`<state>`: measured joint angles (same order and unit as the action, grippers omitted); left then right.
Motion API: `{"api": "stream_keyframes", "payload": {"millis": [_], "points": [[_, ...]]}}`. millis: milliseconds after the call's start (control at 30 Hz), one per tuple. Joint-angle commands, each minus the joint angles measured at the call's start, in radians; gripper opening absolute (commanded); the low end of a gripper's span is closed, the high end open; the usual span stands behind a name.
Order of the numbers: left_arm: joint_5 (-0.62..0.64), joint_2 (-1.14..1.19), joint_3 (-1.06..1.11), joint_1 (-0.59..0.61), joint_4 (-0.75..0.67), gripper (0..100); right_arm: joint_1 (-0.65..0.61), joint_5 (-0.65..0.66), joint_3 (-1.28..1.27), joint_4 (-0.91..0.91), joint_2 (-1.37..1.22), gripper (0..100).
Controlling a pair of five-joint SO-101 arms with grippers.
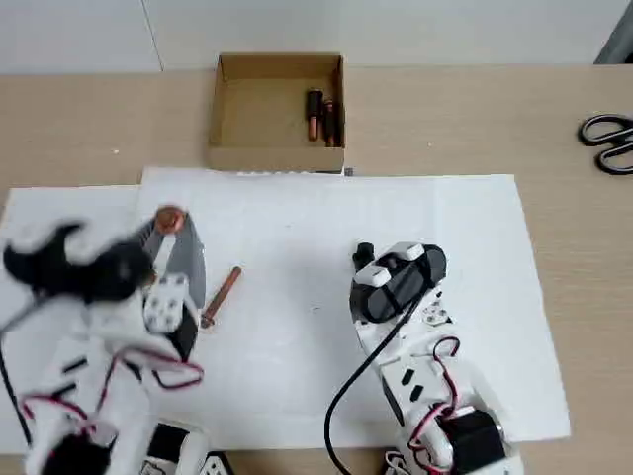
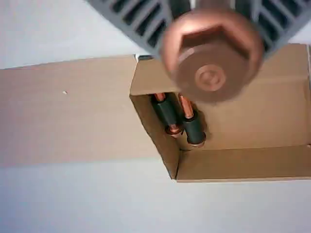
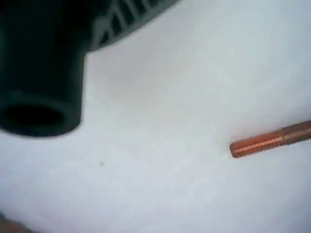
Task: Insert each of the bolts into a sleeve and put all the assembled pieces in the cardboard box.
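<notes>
My left gripper [image 1: 170, 224] is shut on a copper bolt [image 1: 170, 218] above the left part of the white sheet; in the left wrist view its hex head [image 2: 211, 63] faces the camera between the grey fingers [image 2: 141, 14]. My right gripper [image 1: 368, 261] is shut on a black sleeve [image 1: 363, 254] over the sheet's middle, and the sleeve's open end [image 3: 34, 116] points down. A second copper bolt [image 1: 221, 297] lies loose on the sheet between the arms, its threaded tip [image 3: 255, 144] showing. The cardboard box [image 1: 277, 158] holds two assembled pieces [image 1: 321, 117] against its right wall [image 2: 177, 119].
A white paper sheet [image 1: 297, 346] covers the near table. Black scissors [image 1: 608, 139] lie at the far right edge. The box sits just beyond the sheet's far edge, with bare wooden table [image 1: 99, 119] on both sides.
</notes>
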<state>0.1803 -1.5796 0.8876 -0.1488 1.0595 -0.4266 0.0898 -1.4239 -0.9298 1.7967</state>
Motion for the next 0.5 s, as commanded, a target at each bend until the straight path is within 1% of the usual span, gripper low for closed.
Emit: {"api": "stream_keyframes", "payload": {"millis": [0,67,200,300,367,467], "points": [[0.028,-0.242,0.157,-0.005,-0.043,0,-0.059,-0.015,-0.035,0.09,0.008,0.3],[0.077,-0.247,0.189,0.005,-0.04,0,-0.119,-0.017,-0.063,0.128,0.008,0.3],[0.242,-0.232,0.185,-0.006,-0.075,0,-0.213,-0.014,-0.144,0.222,0.008,0.3],[0.276,-0.233,0.263,-0.005,-0.147,0,-0.248,-0.012,-0.181,0.283,0.008,0.3],[0.285,-0.233,0.295,-0.006,-0.181,0,-0.274,-0.012,-0.187,0.297,0.008,0.3],[0.334,-0.233,0.321,-0.008,-0.224,0,-0.312,-0.012,-0.187,0.297,0.008,0.3]]}}
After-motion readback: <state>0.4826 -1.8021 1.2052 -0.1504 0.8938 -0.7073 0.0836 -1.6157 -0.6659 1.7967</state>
